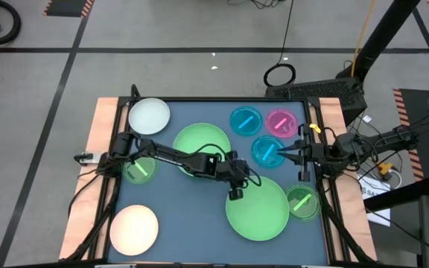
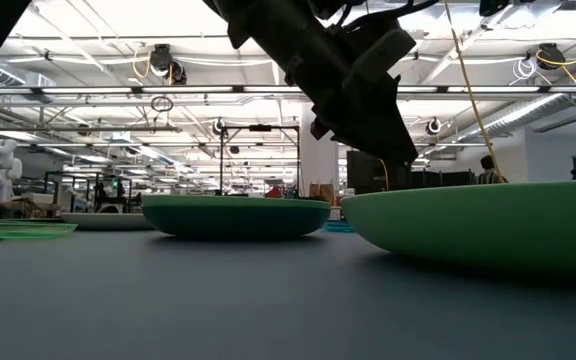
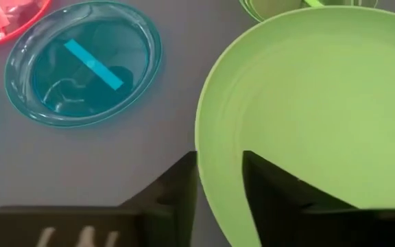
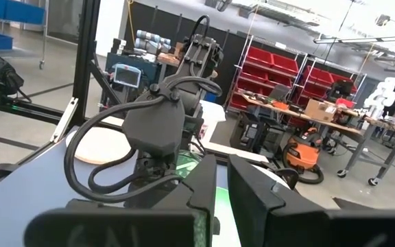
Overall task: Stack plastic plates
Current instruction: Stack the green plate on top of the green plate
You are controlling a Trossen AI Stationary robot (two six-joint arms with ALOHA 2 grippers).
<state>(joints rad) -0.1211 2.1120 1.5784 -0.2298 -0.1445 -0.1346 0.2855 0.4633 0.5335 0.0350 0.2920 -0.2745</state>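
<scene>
Nine plastic plates spread over the table (image 1: pixel 199 238), none stacked yet. Two large ones: a light green plate (image 1: pixel 263 212) near and right of centre, another light green plate (image 1: pixel 199 141) farther off at centre. Farther still on the right, two blue plates (image 1: pixel 246 119) and a pink plate (image 1: pixel 281 121), all small and translucent. Two small striped green plates, one at the left edge (image 1: pixel 138 170), one (image 1: pixel 302 202) touching or overlapping the nearer light green plate's right rim. Also a white plate (image 1: pixel 149 115) far left and a cream plate (image 1: pixel 133 228) near left.

Left gripper (image 1: pixel 237 186) down at the far-left rim of the nearer light green plate. Fingers (image 3: pixel 177 192) set narrow, one outside the rim and one over the inside of the plate, with a sliver of plate showing between rim and inner finger, so probably not clamped yet. Right gripper (image 1: pixel 293 154) waiting at the right side beside the nearer blue plate, fingers close together, nothing between them.

Judged by look: light, thin, stiff plastic with a smooth and likely slippery finish. Little risk of breaking, more of sliding or tipping. Best taken at the raised rim, pinched well in from the edge, since a hold at one side leaves the wide plate hanging. Lift slowly, keep level, and watch the small striped plate at the opposite rim.
</scene>
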